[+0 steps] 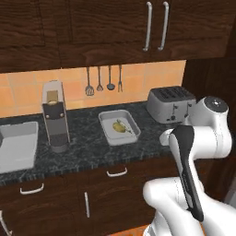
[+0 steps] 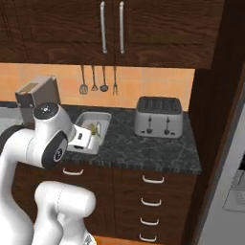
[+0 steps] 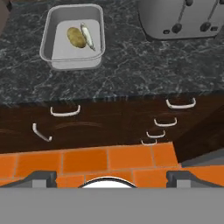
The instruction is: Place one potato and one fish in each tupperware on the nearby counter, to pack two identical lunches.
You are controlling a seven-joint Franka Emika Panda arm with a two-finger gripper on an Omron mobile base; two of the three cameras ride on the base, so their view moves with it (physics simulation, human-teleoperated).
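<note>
While gripper [image 3: 107, 175] hung wide open, empty, well back from counter [image 3: 131, 70], tupperware [image 3: 49, 43] held potato [image 3: 76, 37], fish [image 3: 88, 36]; risk: second tray forgotten, lunches unequal.

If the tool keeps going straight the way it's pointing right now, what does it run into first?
Probably the dark wood drawers under the counter: the hand view centres on them. The open tool looks well back, with orange floor showing near its fingertips. Depth is unclear. The tray with potato and fish lies above that line.
</note>
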